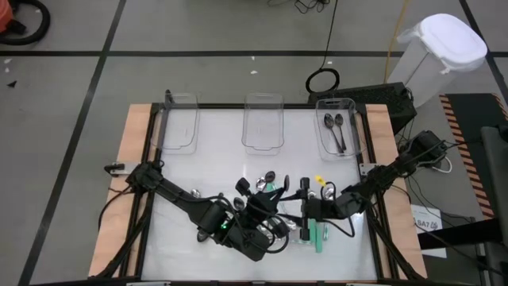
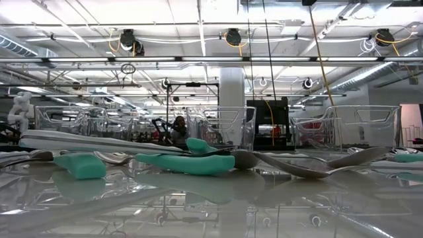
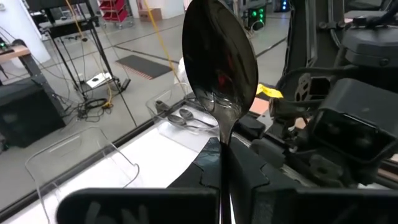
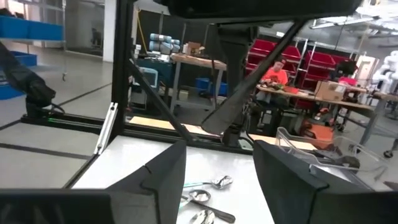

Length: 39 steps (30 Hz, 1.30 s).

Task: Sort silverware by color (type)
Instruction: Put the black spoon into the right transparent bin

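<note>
High view. Three bins were seen along the table's far edge; only the right bin (image 1: 340, 127) held dark spoons (image 1: 334, 125). The remaining spoons (image 1: 271, 179) lay in a pile near the front edge, some with teal handles (image 1: 318, 236). The left gripper (image 1: 258, 205) was placed over the pile, and the right gripper (image 1: 305, 208) just beside it to the right, above the teal handles.

Low view. Teal handles (image 2: 180, 162) and silver spoons (image 2: 344, 158) were shown lying flat on the table, with the bins (image 2: 221, 125) behind them. No gripper could be made out here.

Left wrist view. A dark spoon (image 3: 219, 59) was held upright by its handle, bowl uppermost, between the left fingers (image 3: 249, 174), which were pressed together on it. The right arm (image 3: 339, 118) stood close behind.

Right wrist view. The right fingers (image 4: 283, 180) were spread wide with nothing between them. A few spoons (image 4: 208, 198) lay on the table beyond.

Procedure, as judged. The step in hand was taken to be handing the dark spoon to the right gripper. The grip should be kept firm, as a thin handle may swivel. The spoon should be brought between the right fingers, then gripped by them before the left fingers release it.
</note>
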Available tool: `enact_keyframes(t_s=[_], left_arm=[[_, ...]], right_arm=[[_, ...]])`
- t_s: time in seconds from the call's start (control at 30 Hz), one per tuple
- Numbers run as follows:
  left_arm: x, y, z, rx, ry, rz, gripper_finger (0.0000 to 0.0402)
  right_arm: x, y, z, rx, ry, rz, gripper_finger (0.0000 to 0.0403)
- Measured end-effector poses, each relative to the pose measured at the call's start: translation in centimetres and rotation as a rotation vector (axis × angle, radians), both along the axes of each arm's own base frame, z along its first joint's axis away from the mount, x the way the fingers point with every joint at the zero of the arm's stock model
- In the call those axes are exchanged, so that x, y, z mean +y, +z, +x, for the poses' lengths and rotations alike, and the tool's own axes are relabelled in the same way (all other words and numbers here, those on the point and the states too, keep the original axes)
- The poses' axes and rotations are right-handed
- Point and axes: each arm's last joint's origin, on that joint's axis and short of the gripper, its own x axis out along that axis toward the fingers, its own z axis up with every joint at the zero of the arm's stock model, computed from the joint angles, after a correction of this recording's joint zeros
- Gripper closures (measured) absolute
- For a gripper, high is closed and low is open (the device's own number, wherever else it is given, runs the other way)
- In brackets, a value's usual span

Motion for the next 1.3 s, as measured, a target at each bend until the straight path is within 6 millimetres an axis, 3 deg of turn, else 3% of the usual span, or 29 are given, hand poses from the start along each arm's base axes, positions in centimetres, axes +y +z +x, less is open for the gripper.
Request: enact_keyframes(t_s=[0.17,0.37,0.6,0.73,0.97,1.3], left_arm=[[0.1,0.2,0.5,-0.008,-0.025,-0.006,0.0395],[0.7,-1.0,2.6,-0.003,-0.054,0.009,0.0396],[0.6,-1.1,2.7,0.000,-0.076,0.005,0.0396],[0.4,-1.1,2.6,0.003,-0.082,0.010,0.0396],[-0.2,-1.1,2.4,0.022,-0.107,0.028,0.0379],[-1.4,-1.0,1.3,0.050,-0.143,0.043,0.0367]], right_arm=[[-0.5,0.1,0.3,-0.008,-0.010,0.053,0.0219],[-0.7,0.3,0.5,-0.032,0.072,0.079,0.0219],[-0.7,0.3,0.5,-0.030,0.091,0.052,0.0224],[-0.7,0.3,0.5,-0.031,0.089,0.050,0.0257],[-0.7,0.3,0.5,-0.026,0.085,0.065,0.0361],[-0.8,-0.2,0.2,0.059,0.088,0.071,0.0364]])
